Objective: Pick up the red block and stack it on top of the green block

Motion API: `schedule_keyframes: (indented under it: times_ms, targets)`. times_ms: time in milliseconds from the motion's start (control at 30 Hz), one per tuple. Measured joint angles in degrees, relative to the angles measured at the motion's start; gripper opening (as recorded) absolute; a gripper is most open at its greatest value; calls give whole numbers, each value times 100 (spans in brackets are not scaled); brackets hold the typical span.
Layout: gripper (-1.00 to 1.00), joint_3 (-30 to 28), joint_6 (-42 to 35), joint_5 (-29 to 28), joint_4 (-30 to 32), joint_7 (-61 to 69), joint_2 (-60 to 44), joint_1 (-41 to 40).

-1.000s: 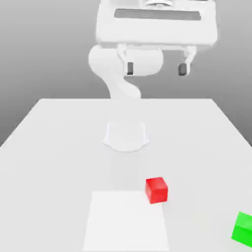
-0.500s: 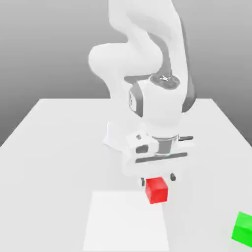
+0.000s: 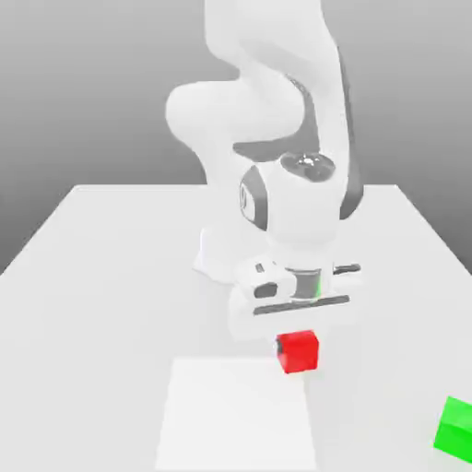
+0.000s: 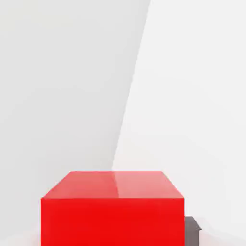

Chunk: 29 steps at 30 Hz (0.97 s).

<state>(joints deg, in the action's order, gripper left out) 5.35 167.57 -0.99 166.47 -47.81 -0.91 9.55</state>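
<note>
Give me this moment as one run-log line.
phase: grasp | claw: down at red block | red block: on table | green block: apart, bare

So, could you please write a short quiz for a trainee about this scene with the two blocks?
1. True or false: the red block already sits on the green block.
2. Which lies nearer the exterior view's right edge? A) the red block B) the green block
3. Fill in: the gripper is directly above the ___ block.

Key: 1 false, the two blocks lie apart on the table; 2 B; 3 red.
</note>
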Motion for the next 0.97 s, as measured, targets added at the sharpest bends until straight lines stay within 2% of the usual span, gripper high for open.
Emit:
schedule_keyframes:
  times_ms: [133,367,700,833,867,967]
  targets:
    - [-100,-24,-555,279,-1,283,542,153]
    - [-100,215,-1267,502,-1334,1399,-72,725]
    - [-100,519,-2220,-234,-3410,2370,-1237,1222]
    - [-100,397,-1732,-549,-3651,2296,-1982,1392]
    - [100,359,-1596,-601,-3666,2263,-2136,1425]
    - [100,359,-1596,-601,-3666,2263,-2136,1425]
